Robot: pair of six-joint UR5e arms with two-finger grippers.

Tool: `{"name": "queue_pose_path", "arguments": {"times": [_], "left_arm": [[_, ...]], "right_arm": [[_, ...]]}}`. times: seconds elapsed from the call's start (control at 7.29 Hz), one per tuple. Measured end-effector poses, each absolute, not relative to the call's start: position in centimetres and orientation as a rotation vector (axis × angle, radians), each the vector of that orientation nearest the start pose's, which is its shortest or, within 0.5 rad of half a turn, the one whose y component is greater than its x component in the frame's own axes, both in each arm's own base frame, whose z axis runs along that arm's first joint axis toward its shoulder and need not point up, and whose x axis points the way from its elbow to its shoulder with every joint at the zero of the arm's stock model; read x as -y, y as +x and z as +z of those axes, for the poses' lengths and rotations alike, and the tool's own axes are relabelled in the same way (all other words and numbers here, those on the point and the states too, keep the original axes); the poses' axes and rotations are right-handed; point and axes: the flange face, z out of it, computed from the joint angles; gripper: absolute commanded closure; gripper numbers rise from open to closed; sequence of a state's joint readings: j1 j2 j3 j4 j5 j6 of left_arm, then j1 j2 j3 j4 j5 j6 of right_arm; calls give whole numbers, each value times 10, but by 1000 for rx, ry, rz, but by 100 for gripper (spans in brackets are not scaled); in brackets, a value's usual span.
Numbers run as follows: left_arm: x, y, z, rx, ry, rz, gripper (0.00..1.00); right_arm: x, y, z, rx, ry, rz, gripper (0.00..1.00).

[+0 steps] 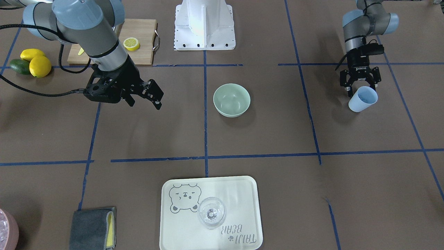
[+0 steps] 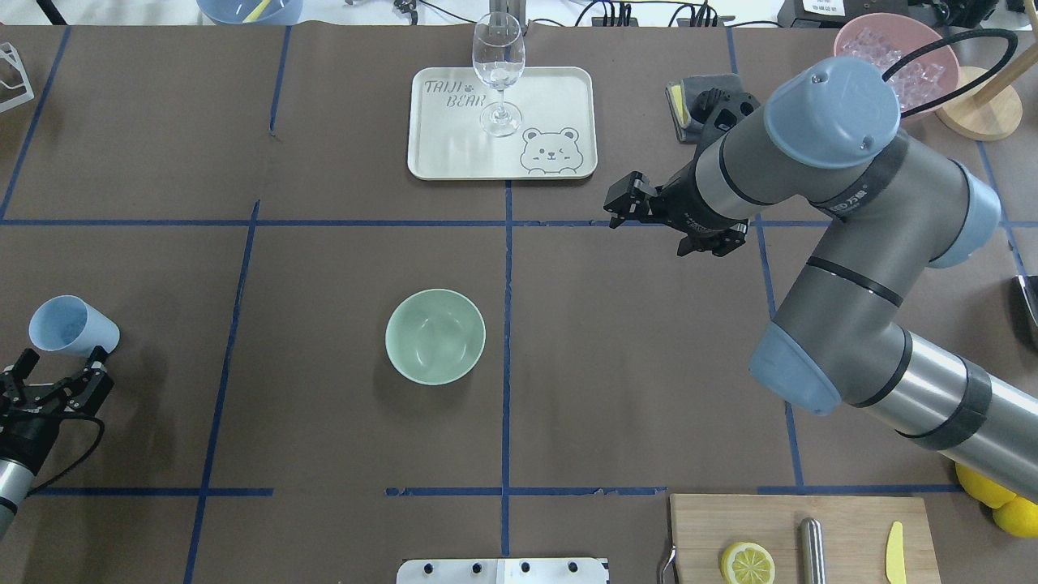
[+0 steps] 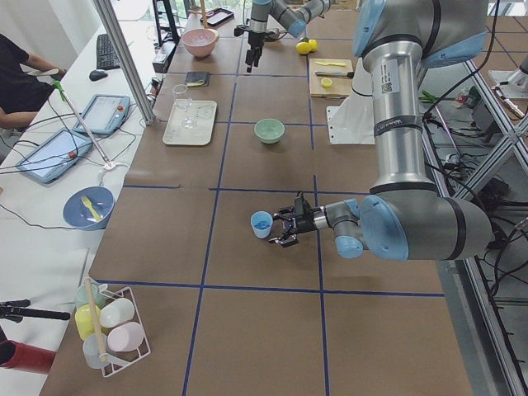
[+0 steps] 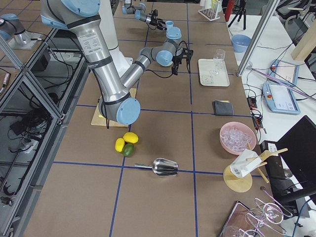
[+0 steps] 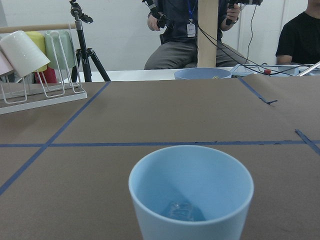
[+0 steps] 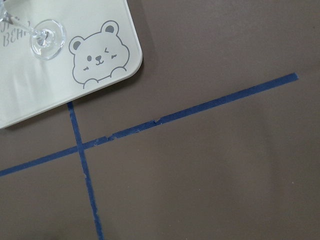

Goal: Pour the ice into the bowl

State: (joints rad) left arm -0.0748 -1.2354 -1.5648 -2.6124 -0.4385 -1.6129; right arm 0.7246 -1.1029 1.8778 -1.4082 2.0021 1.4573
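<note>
The pale mint-green bowl (image 2: pixel 435 336) stands upright and empty near the table's middle (image 1: pixel 231 99). A light blue cup (image 2: pixel 71 326) stands at the table's left side. In the left wrist view the cup (image 5: pixel 190 190) has a few small clear ice cubes (image 5: pixel 182 210) at its bottom. My left gripper (image 2: pixel 61 375) is open, its fingertips just short of the cup's sides (image 1: pixel 360 86). My right gripper (image 2: pixel 626 201) is open and empty above the table, right of the bowl and near the tray's corner (image 1: pixel 152 95).
A cream bear tray (image 2: pixel 559 97) with a clear wine glass (image 2: pixel 498 69) lies at the far middle. A pink tub of ice (image 2: pixel 896 49) and a grey cloth (image 2: pixel 697 93) are far right. A cutting board (image 2: pixel 843 519) with a lemon half is near right. A metal scoop (image 4: pixel 164 167) lies further right.
</note>
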Motion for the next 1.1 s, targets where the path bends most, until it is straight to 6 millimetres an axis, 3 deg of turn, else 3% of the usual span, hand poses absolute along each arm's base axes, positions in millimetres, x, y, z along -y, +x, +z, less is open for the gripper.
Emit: {"name": "queue_pose_path", "arguments": {"times": [0.69, 1.1], "left_arm": [[258, 319, 667, -588, 1104, -517, 1], [277, 325, 661, -558, 1120, -529, 1]], "right_arm": [[468, -392, 240, 1010, 12, 356, 0], [468, -391, 240, 1010, 13, 357, 0]]}}
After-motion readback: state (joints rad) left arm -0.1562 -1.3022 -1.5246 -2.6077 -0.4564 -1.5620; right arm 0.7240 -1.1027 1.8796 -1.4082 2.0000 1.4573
